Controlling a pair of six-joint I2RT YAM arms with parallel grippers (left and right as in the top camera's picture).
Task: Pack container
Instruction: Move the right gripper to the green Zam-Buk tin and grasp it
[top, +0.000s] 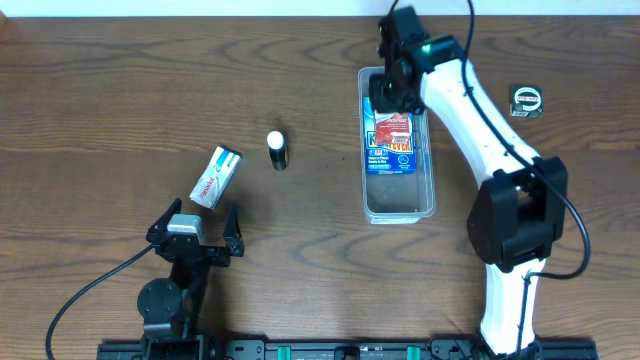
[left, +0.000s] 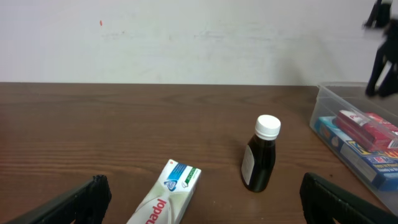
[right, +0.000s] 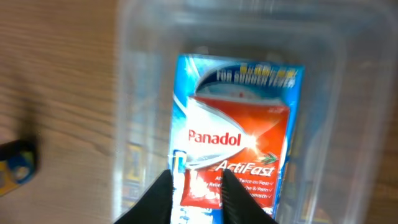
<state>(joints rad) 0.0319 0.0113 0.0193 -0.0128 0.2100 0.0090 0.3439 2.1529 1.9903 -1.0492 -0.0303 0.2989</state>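
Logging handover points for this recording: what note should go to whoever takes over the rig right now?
Left pincer: open, empty.
Right pincer: above the clear rectangular plastic container, at the red Panadol pack; grip unclear.
Done: that pack lies on a flat blue cardboard box inside.
To do: long white cardboard carton and dark brown white-capped bottle, both on the wooden table, outside.

Your left gripper (left: 203, 190) stands spread wide, a finger in each lower corner. A white Panadol box (left: 165, 200) lies flat on the wooden table (left: 93, 124) between them. A dark, white-capped bottle (left: 259, 163) stands upright nearby, apart. At right, the container (left: 329, 98) holds a red pack (left: 367, 127) atop a blue pack (left: 349, 154)
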